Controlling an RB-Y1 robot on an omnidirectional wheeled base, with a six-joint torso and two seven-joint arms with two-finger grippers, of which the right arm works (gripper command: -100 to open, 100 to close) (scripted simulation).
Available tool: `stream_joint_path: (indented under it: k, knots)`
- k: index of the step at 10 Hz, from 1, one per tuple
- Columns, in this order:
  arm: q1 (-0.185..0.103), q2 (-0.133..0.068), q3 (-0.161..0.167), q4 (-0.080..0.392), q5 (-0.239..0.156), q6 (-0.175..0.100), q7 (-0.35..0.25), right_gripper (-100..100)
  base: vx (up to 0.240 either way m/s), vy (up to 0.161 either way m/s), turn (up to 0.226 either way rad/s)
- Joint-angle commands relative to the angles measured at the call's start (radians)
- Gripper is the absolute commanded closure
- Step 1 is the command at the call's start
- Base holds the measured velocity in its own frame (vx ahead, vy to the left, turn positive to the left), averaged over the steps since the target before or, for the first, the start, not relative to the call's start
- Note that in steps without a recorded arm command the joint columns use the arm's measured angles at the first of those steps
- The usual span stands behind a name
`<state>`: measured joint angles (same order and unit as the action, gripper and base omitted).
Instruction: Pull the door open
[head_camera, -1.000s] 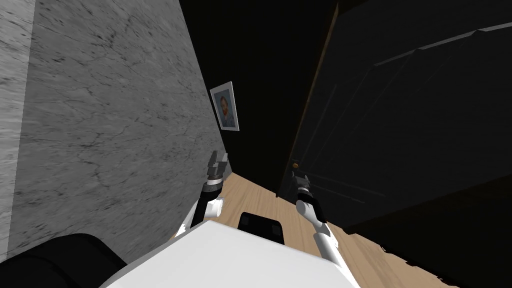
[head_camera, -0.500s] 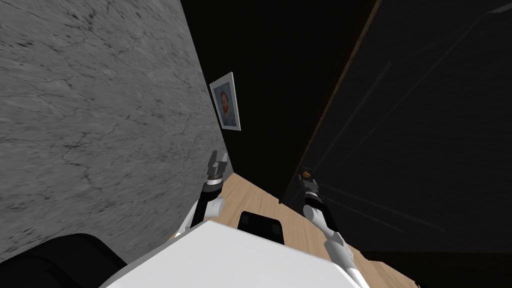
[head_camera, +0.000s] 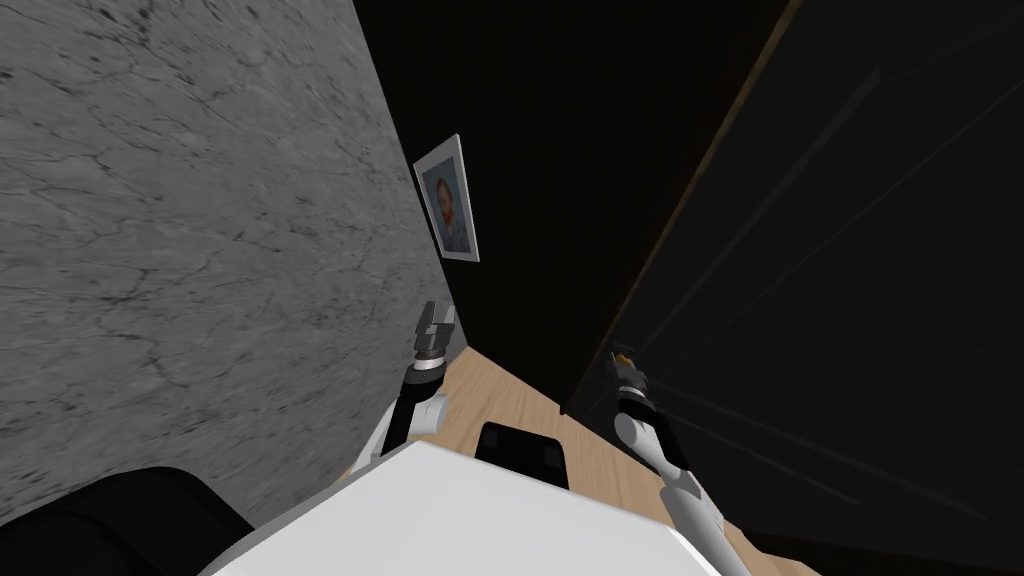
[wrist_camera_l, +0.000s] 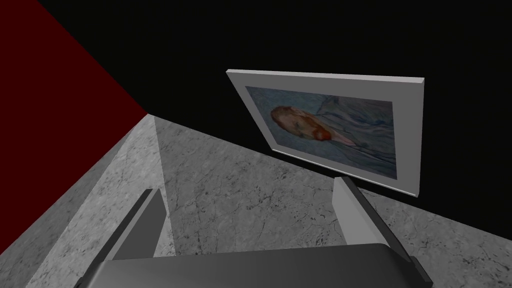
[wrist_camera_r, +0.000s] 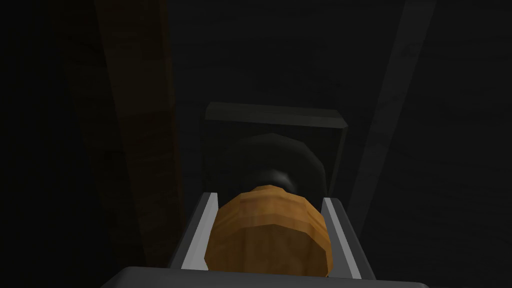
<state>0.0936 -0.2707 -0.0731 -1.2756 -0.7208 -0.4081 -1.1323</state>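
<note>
By the grey marbled wall (head_camera: 180, 250) at the left, the left claw (head_camera: 437, 322) is held up idle, its 2 fingers spread apart with nothing between them. Further right, the dark door (head_camera: 850, 300) is seen still shut in its frame. Over the last 1 s its brown frame has shifted rightward in view as the robot moved closer, and the black area beside it has widened. The orange-brown knob (wrist_camera_r: 267, 235), low on the door near that frame, is clamped on both sides by the right claw (wrist_camera_r: 270, 197), which has been brought up to it. The pull is judged to be yet to come: the door is taken as still closed, with the swing still needed.
</note>
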Motion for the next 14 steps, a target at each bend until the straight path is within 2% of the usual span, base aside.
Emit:
stream_joint_path:
  k: [1,4,5,7,14]
  knots:
    - [0.0,0.003,0.004,0.0,0.0,0.002,0.0,100,-0.026,0.001,0.022]
    - [0.0,0.003,0.004,0.0,0.0,0.002,0.0,100,-0.008,0.002,0.001]
    - [0.008,-0.012,0.014,-0.005,-0.003,0.006,-0.014,100,-0.112,-0.037,0.106]
    - [0.014,-0.024,0.026,-0.012,-0.005,0.008,-0.028,100,-0.176,-0.038,0.099]
    - [0.047,-0.1,0.093,-0.052,-0.019,0.019,-0.111,100,-0.206,-0.038,0.127]
